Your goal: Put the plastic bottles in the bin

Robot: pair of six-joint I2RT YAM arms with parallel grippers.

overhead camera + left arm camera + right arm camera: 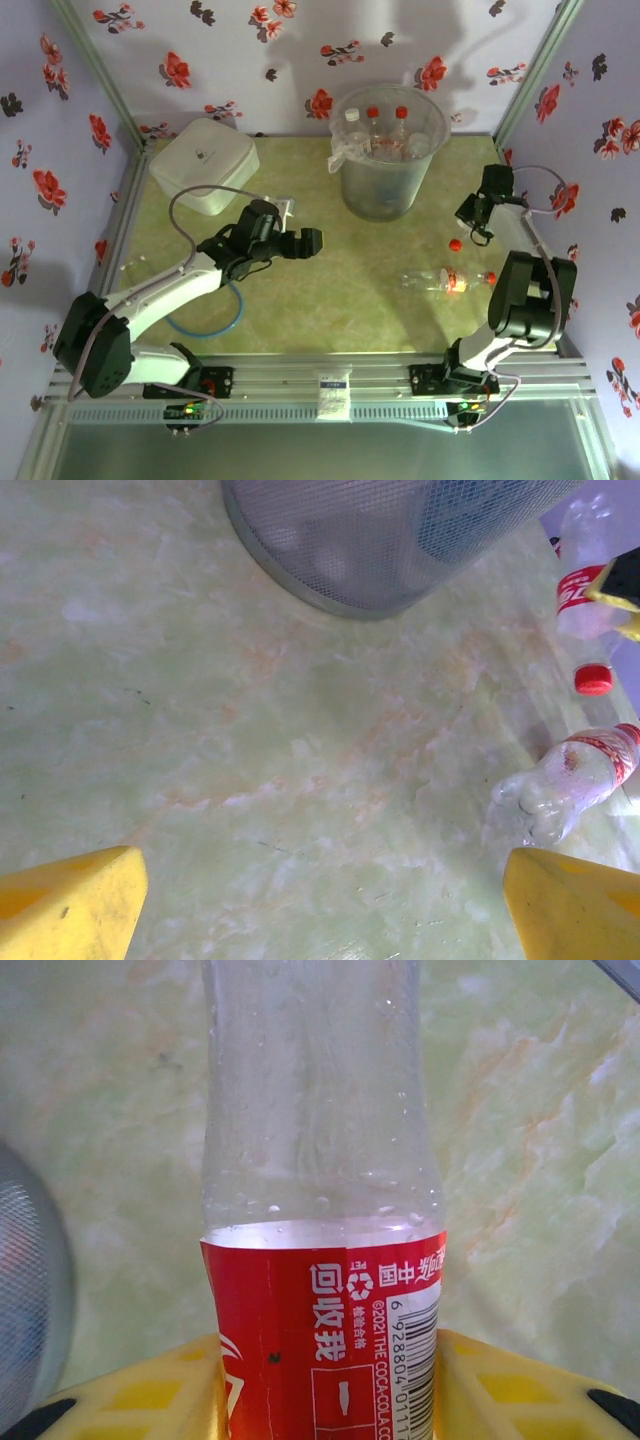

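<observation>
Bottle (320, 1160) clear, red label w/ barcode, seemingly pinched btw right jaws

In my right wrist view the bottle (320, 1210) ran past the top and bottom edges, and my right fingers (140, 1400) were cut off below. The bin (25, 1300) was a grey blur, cut by the left edge. From above, the bottles (375, 130) inside it were clear enough to count.

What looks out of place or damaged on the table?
A clear bottle with a red label lies on its side on the table, outside the bin. Its body looks dented, which is odd for a bottle.
</observation>
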